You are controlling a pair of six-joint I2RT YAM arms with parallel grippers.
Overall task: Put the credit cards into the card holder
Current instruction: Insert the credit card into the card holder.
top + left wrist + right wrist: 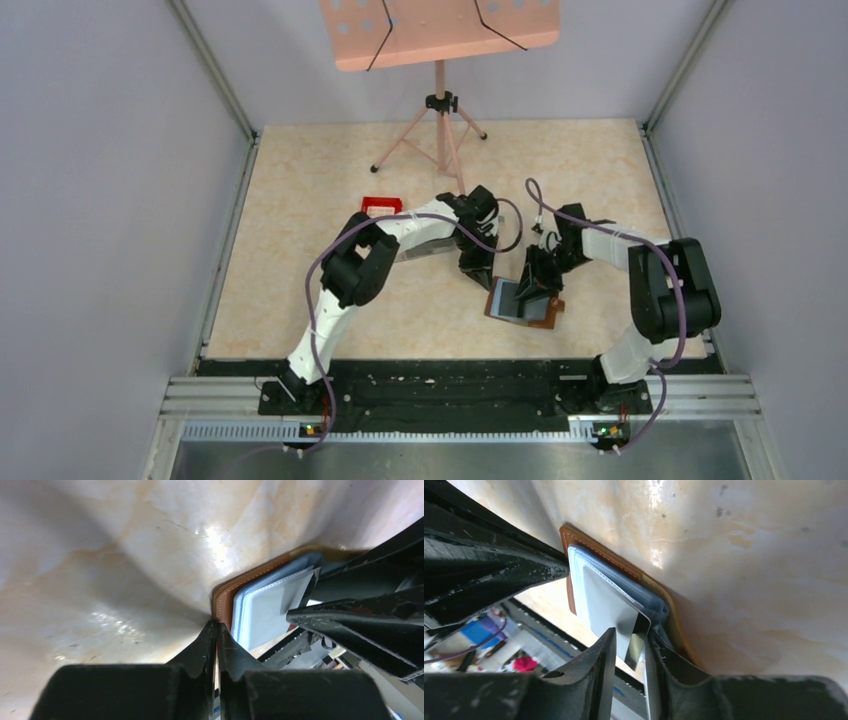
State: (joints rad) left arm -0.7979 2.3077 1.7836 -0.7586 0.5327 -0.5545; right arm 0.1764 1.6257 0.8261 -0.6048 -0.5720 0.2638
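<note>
Right gripper, jaws narrow round a card at the card holder, grip unclear, could jam it askew; left gripper, shut, pinned the leather.

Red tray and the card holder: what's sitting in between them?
The left arm lies between the red tray and the card holder, with the left gripper down at the holder's edge. The top view shows it.

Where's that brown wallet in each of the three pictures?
Top external: the card holder lies lower centre-right.
Left wrist: card holder right of centre.
Right wrist: card holder upper left of centre.
Shared landmark: the marbled beige table under it.
</note>
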